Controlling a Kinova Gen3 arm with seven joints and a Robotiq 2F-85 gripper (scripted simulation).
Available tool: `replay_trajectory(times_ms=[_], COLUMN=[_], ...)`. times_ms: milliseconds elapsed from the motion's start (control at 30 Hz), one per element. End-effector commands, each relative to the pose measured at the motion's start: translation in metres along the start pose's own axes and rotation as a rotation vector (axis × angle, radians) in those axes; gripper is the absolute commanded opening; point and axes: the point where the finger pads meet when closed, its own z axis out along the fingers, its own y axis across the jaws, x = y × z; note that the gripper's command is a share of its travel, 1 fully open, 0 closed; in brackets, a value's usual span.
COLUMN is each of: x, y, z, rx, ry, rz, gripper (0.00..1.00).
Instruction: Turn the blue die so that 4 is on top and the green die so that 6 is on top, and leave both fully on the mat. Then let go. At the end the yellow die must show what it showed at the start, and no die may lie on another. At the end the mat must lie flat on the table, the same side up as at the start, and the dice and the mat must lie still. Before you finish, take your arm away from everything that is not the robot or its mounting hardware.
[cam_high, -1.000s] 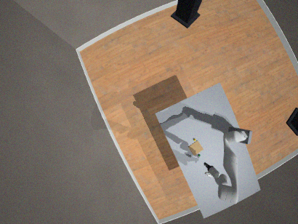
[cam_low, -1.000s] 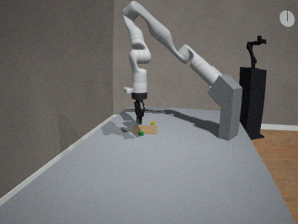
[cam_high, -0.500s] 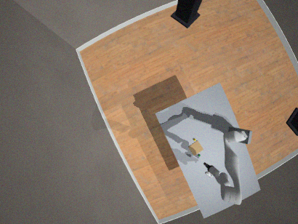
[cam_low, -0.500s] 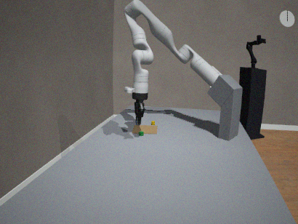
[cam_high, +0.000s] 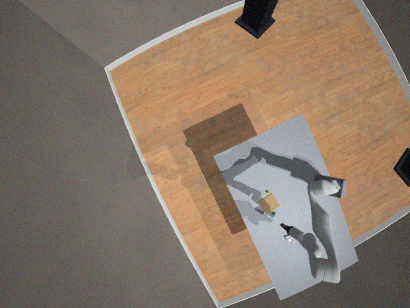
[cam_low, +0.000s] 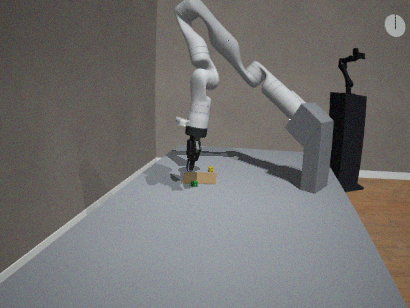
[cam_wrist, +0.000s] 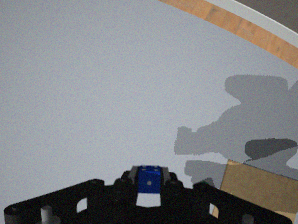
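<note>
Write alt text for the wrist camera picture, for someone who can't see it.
A black gripper is shut on a small blue die above a grey table. The corner of a tan mat lies at lower right.

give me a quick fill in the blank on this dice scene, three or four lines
1. The gripper is shut on the ____ die.
2. The mat is ____ in colour.
3. The green die sits at the mat's edge on the ____ table.
4. The die at the mat's far edge is ____.

Missing words: blue; tan; grey; yellow
</note>
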Motion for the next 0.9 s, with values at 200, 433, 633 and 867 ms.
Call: replay_trajectory(times_ms=[200, 433, 633, 867], x=[-0.0054, -0.0069, -0.0075, -0.0082], y=[0.0004, 0.001, -0.0019, -0.0024], z=[-0.0002, 0.0007, 0.0003, 0.0002], rx=[-0.008, -0.009, 0.004, 0.007], ry=[0.063, 0.159, 0.247, 0.376], rz=[-0.017, -0.017, -0.015, -0.016], gripper=[0.15, 0.15, 0.15, 0.15])
